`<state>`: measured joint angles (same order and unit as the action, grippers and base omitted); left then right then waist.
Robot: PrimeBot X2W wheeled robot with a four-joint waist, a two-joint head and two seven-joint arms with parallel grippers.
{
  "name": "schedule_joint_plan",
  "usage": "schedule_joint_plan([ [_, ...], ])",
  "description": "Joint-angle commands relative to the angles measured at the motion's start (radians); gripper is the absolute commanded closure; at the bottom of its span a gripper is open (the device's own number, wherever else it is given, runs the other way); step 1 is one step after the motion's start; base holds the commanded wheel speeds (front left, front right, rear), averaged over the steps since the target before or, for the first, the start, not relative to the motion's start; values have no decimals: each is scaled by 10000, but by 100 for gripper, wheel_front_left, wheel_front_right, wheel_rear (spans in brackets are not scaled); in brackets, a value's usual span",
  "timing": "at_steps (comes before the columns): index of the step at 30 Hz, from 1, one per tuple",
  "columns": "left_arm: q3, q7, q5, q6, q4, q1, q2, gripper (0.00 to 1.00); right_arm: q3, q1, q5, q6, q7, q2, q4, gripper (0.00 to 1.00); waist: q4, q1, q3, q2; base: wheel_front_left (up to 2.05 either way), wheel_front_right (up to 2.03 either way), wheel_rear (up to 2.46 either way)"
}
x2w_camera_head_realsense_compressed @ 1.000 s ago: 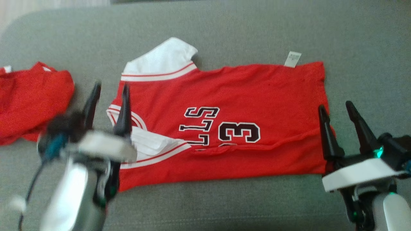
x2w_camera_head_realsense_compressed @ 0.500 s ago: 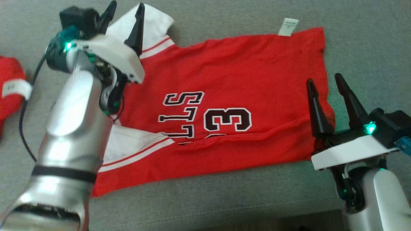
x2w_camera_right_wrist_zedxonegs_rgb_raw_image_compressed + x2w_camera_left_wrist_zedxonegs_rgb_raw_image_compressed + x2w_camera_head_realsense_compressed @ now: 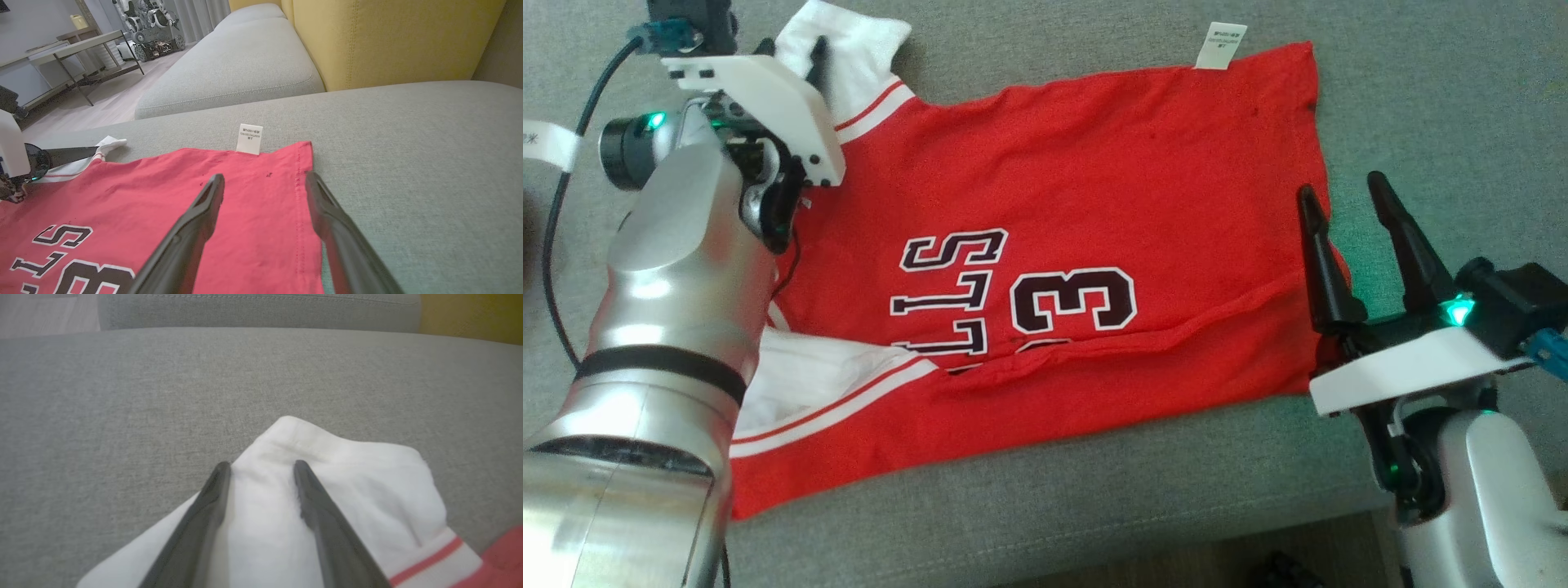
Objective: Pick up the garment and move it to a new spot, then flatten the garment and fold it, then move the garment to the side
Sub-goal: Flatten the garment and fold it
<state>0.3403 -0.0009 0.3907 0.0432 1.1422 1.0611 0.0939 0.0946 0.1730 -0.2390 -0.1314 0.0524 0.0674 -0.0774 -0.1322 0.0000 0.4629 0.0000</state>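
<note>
The garment is a red jersey point(image 3: 1094, 204) with white sleeves and black lettering, spread flat on the grey sofa cushion point(image 3: 1421, 98), its lower part folded up over the print. My left gripper point(image 3: 791, 53) is stretched out to the far white sleeve point(image 3: 351, 486). In the left wrist view it point(image 3: 262, 463) is open, both fingers lying on the sleeve cloth. My right gripper point(image 3: 1342, 186) is open at the jersey's right hem point(image 3: 300, 212). In the right wrist view it point(image 3: 265, 176) straddles that hem, one finger over red cloth, the other over cushion.
A white care label point(image 3: 1221, 42) sticks out past the jersey's far edge. A yellow backrest point(image 3: 388, 36) rises behind the cushion, and another grey seat point(image 3: 237, 65) lies beyond. The cushion's front edge point(image 3: 1094, 531) runs along the bottom. A table point(image 3: 61, 49) stands far off.
The head camera has shifted down and right. My left arm has reached from the jersey's near left side out to the far white sleeve. The right gripper stays at the hem.
</note>
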Motion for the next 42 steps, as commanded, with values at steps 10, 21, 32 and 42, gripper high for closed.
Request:
schedule_joint_plan([
  [10,12,-1247,42,91,616,282,87,100,-646,1050,-356,7,102,285,330,0,286,0,-187,0,0,0,0],
  [21,362,-2015,218,422,749,790,-360,100,-541,3933,-1144,7,885,1667,4096,0,1103,0,-123,0,0,0,0],
  [32,762,-2403,811,654,449,823,-433,100,701,5848,-2089,7,1979,2267,7363,51,1454,0,-127,0,0,0,0],
  [42,1018,-2579,1374,633,-113,577,-435,100,1371,6208,-2887,7,1273,2780,7260,100,1577,0,-259,0,0,0,0],
])
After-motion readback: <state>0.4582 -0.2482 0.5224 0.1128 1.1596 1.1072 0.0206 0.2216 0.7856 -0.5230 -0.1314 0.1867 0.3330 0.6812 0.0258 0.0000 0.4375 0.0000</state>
